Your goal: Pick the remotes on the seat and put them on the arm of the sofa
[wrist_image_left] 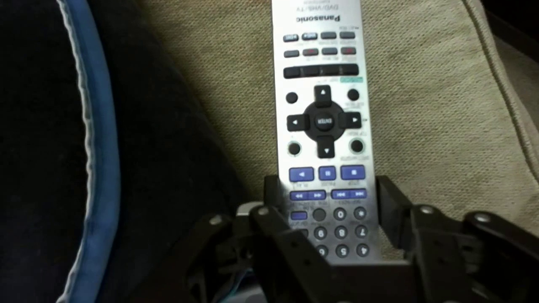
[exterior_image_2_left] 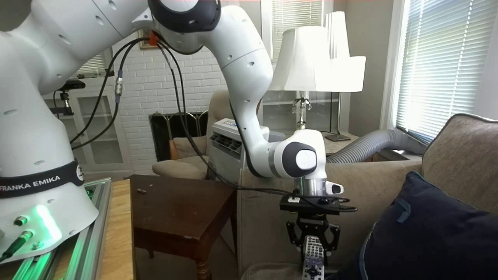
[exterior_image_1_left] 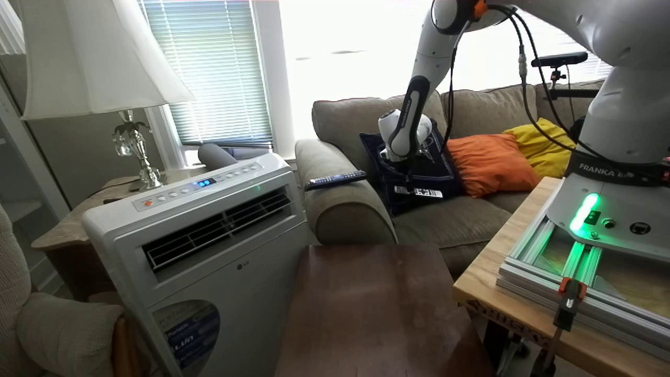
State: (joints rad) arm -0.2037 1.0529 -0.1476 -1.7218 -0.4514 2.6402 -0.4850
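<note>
Silver remote (wrist_image_left: 324, 122) pinched widthwise by the end effector (wrist_image_left: 326, 195); lift above the armrest (exterior_image_1_left: 345, 207), then lower flat beside the 1 dark remote (exterior_image_1_left: 335, 179).

Silver remote (wrist_image_left: 326, 122) gripped, dark remote (exterior_image_1_left: 336, 179) on armrest (exterior_image_1_left: 348, 207)

The black pincer (wrist_image_left: 328, 198) pinches a silver remote (wrist_image_left: 324, 130) by its two long sides. The remote has black, grey and blue buttons (wrist_image_left: 327, 173), with four arrows around an ENTER button (wrist_image_left: 324, 121). The name Panasonic looks upside down. Behind it is the tan seat (wrist_image_left: 438, 126). On the left is a dark pillow (wrist_image_left: 38, 147) with a blue strip (wrist_image_left: 103, 143) along its edge.
</note>
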